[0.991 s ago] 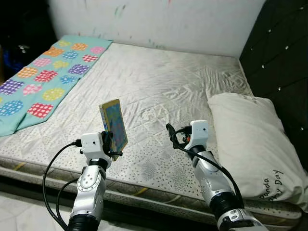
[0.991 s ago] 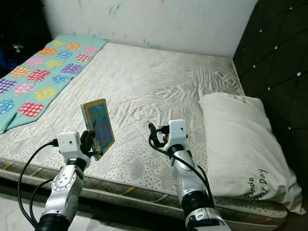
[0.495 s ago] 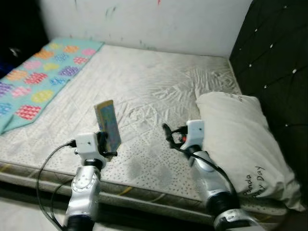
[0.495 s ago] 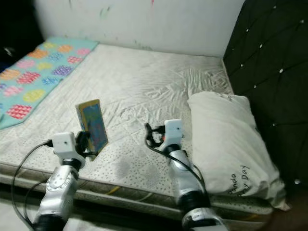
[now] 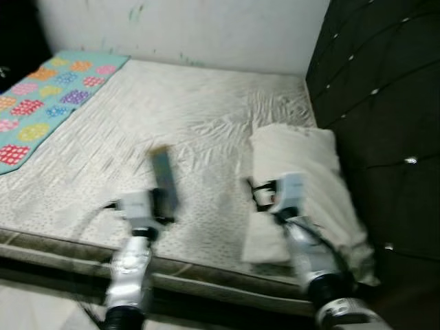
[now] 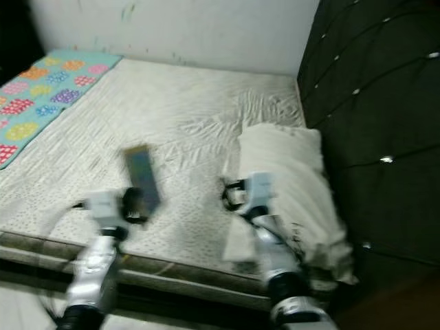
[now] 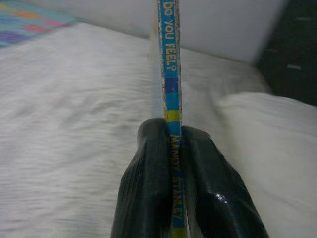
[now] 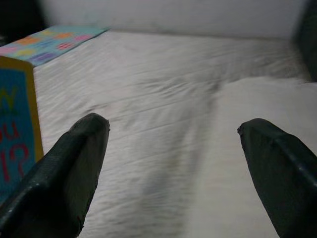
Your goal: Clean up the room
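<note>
View swung right, book (image 7: 169, 74) clamped in left gripper (image 7: 174, 163)

Book (image 5: 163, 180) cover partly readable in right wrist view.

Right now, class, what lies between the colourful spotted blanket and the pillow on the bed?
Only bare, wrinkled mattress separates the spotted blanket from the pillow, as the left eye view shows. The book in the left gripper is held above the near edge.
</note>
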`<state>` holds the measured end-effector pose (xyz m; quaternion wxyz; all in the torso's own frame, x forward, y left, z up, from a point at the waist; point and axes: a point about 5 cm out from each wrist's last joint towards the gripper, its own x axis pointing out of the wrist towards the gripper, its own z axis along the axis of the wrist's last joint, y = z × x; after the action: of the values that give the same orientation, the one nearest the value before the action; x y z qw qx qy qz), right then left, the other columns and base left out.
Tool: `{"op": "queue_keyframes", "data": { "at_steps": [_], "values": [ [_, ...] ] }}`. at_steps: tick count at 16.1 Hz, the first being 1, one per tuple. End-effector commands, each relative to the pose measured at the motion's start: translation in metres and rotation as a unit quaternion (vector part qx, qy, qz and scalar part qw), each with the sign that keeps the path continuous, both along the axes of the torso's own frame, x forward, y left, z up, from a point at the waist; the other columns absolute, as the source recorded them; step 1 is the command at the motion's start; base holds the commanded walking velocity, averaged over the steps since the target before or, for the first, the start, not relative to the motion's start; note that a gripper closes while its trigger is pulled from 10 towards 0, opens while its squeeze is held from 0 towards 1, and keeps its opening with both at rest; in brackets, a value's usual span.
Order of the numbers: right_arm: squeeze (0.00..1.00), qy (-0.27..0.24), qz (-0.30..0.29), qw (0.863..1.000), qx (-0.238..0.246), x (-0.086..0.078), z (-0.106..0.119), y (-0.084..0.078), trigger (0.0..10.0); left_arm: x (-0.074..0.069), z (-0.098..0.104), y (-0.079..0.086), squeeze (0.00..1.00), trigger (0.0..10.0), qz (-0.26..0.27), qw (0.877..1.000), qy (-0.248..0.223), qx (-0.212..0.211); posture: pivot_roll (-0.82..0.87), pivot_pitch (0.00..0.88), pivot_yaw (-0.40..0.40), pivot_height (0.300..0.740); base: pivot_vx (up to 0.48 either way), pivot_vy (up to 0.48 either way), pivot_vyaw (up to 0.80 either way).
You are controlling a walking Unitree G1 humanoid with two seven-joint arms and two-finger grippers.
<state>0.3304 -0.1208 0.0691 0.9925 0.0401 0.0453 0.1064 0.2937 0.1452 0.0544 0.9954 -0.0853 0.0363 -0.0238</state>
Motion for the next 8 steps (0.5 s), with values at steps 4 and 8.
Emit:
{"op": "queue_keyframes", "data": {
  "at_steps": [4,8],
  "values": [
    [0.0,0.0,0.015,1.0,0.01,0.0009,0.0021,0.0129,10.0,0.0049,0.009,0.0097,0.0,10.0,0.011,1.0,-0.022,0.007,-0.03,0.0,-0.022,0.74,0.0,-0.072,0.0],
    [0.0,0.0,0.015,1.0,0.01,0.0002,0.0015,0.0123,10.0,0.0042,0.0088,0.0081,0.0,10.0,0.004,1.0,-0.025,0.002,-0.03,0.0,-0.023,0.74,0.0,0.0,0.0]
  ]
}}
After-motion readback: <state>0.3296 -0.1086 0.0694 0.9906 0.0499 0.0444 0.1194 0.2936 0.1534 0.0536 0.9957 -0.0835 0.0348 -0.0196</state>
